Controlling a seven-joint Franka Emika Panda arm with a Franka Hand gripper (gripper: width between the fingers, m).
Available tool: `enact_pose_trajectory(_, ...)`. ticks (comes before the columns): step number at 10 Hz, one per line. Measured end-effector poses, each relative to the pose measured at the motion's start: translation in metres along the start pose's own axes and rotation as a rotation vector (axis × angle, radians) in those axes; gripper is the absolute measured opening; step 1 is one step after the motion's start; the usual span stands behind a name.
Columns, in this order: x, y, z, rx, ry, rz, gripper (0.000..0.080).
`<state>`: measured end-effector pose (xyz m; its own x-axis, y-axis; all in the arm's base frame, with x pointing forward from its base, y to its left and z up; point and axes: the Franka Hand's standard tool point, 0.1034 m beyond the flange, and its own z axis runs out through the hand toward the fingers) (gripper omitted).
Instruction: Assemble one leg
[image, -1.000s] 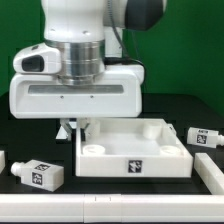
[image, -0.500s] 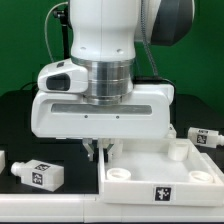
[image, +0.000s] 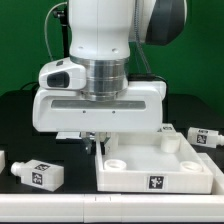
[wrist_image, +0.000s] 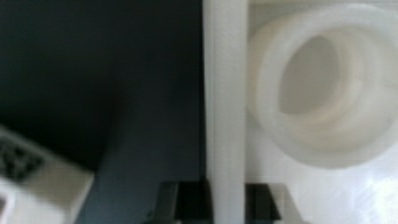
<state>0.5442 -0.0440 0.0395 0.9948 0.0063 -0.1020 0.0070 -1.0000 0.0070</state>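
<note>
**One leg lies loose at the exterior view's left while the tool pinches the panel**

The leg is a small white stub showing a black-and-white tag. It rests on the dark counter, apart from the panel and well clear of the tool. A second leg, also tagged, lies on the counter at the exterior view's right, just beyond the panel's far corner. Neither leg is seated in the panel.

The white arm stands over the middle of the scene, its wide tool body hanging above the panel's left wall. The tool is closed on the panel. In the wrist view its two dark fingers sit on either side of the panel's thin upright wall and press against it. A round socket lies just beside that wall, inside the panel, and the dark counter fills the other side.

In the exterior view the panel is held up off the counter, with a tag on its front face. Round sockets show in its corners, and the near-left one has nothing in it.
</note>
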Motion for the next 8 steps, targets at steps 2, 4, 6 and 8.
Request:
enact_pose_trajectory(2,-0.003,-0.002,0.007,-0.001,-0.011,0.006,0.0055)
enact_pose_trajectory(4,0.014,-0.01,0.011,-0.008,0.0,0.018,0.0055)
enact_pose_trajectory(6,0.019,-0.02,0.023,-0.009,-0.015,0.021,0.0055)
enact_pose_trajectory(8,0.02,-0.025,0.028,-0.017,-0.02,0.045,0.0055)
